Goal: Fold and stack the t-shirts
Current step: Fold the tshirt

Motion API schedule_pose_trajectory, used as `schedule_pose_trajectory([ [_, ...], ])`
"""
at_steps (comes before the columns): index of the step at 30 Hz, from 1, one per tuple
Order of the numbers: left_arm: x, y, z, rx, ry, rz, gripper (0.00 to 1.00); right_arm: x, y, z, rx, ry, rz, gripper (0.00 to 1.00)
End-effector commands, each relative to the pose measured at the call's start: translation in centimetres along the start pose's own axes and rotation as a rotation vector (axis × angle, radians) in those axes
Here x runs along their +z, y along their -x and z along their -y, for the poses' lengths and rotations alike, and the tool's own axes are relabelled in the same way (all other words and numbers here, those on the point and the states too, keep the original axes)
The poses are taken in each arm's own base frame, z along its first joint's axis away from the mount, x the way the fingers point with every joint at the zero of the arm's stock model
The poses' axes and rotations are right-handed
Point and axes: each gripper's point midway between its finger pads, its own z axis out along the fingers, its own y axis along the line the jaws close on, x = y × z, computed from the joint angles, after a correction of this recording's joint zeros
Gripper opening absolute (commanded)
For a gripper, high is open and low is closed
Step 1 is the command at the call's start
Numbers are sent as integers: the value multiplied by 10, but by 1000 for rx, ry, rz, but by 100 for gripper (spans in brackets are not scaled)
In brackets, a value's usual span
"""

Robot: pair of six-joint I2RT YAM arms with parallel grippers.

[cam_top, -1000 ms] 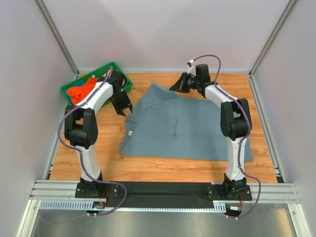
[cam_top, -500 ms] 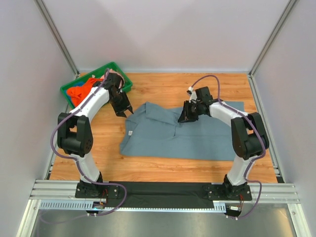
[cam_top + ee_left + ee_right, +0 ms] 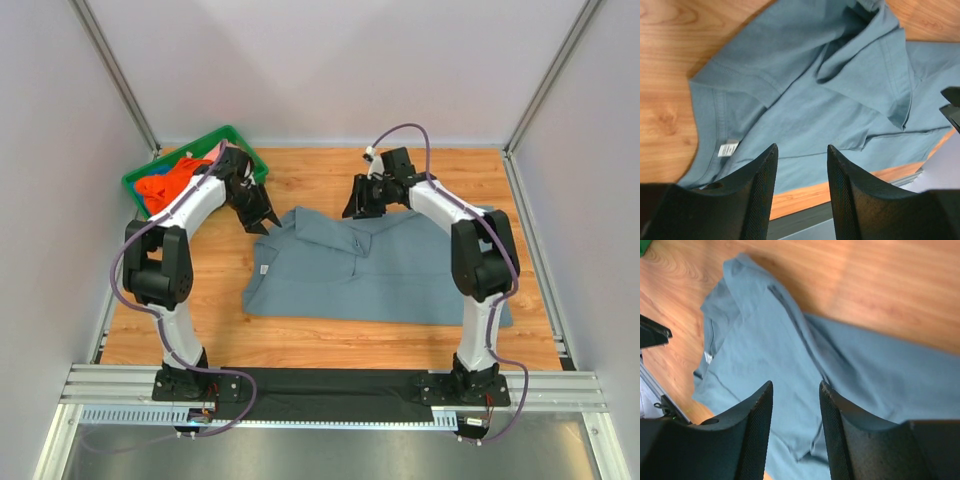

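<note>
Since a second ago the right arm has pulled the far edge of the slate grey-blue fabric t-shirt (image 3: 380, 285) forward and let go, so that part now lies folded over. The tee sits on the wooden table (image 3: 330, 342), towards the near side, small white neck label (image 3: 728, 149) by its left edge. Left gripper (image 3: 268, 222) hovers over the shirt's far-left corner, jaws apart, nothing between them. Right gripper (image 3: 355, 208) hangs above the folded far edge, also parted and empty. Far left, the green plastic bin (image 3: 245, 143) holds a bright orange tee (image 3: 158, 187).
</note>
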Motion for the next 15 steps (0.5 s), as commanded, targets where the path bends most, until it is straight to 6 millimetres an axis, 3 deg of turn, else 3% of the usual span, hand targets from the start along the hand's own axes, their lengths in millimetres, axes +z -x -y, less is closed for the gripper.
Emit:
schedule_pose_trajectory([
  [1, 8, 14, 17, 23, -57, -2, 51, 19, 14, -11, -72, 30, -33, 44],
  [3, 13, 20, 20, 27, -58, -11, 51, 35, 10, -4, -60, 37, -73, 45],
  [4, 14, 20, 20, 25, -55, -20, 51, 36, 19, -10, -77, 50, -61, 45],
  [7, 15, 25, 22, 23, -46, -17, 51, 50, 11, -4, -100, 48, -114, 46],
  [15, 18, 19, 17, -6, -36, -30, 50, 61, -7, -6, -138, 36, -159, 43],
])
